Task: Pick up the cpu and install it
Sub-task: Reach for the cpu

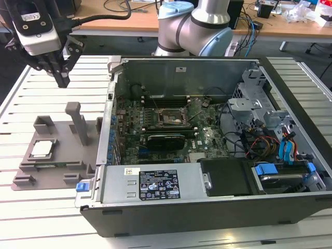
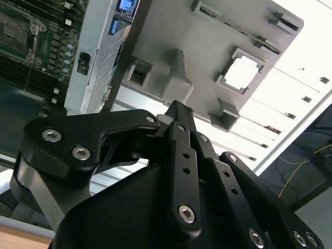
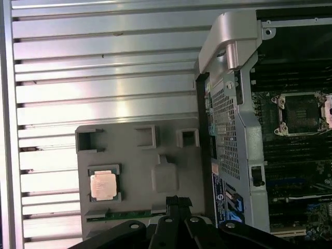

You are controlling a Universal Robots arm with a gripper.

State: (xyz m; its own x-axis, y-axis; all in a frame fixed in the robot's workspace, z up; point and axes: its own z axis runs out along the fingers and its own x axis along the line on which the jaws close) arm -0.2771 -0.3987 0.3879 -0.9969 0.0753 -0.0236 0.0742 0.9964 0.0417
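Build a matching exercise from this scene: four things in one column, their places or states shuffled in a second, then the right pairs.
Things:
1. cpu
2. gripper
3. socket
4. holder block

Places or states:
A. on the green motherboard inside the open case
B. raised in the air, shut, holding nothing
C. lying flat in a square recess of the grey block
D. resting on the slatted table, beside the case at the exterior view's left

Pairs: 1-C, 2-B, 3-A, 4-D

the cpu [image 1: 41, 149] lies open from above on the holder [image 1: 62, 151]. in the exterior view a tall post [image 1: 78, 122] stands at its 2 o'clock, the case wall [image 1: 110, 116] at 3 o'clock.
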